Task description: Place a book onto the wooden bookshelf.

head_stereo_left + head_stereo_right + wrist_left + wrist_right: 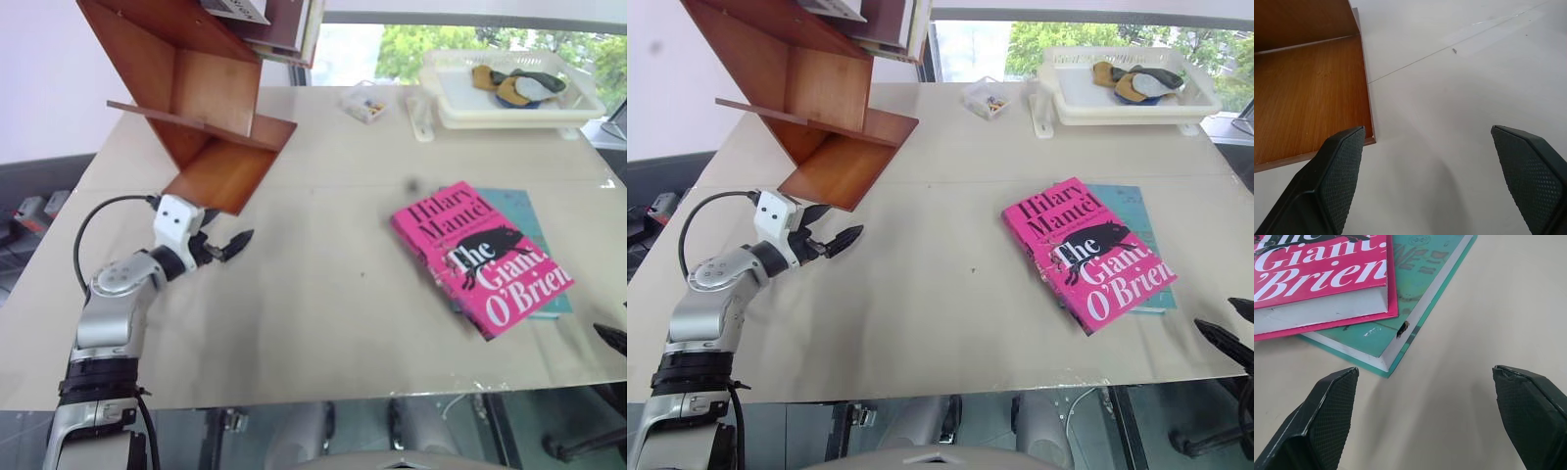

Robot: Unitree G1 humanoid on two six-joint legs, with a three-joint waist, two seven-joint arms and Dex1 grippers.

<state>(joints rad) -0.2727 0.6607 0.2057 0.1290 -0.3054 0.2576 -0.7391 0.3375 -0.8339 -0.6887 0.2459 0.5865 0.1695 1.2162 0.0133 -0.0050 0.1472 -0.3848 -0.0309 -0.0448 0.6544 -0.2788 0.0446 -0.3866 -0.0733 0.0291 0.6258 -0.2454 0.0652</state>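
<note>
The bright pink book (480, 257) lies flat on the right side of the table, cover up, on top of a thinner teal book (521, 210). The wooden bookshelf (201, 103) stands tilted at the back left, with its open compartments facing the table. My left gripper (235, 243) hovers just in front of the shelf's lowest board (1308, 93), open and empty. At the table's front right edge, my right gripper (1227, 328) is open and empty, pointing at the near corner of the two stacked books (1337, 298) without touching them.
A white plastic tray (460, 110) holding several small items sits at the back right. A small clear box (364, 106) lies at the back centre. Other books (284, 24) rest on the top of the shelf. Bare tabletop (323, 284) separates the shelf from the pink book.
</note>
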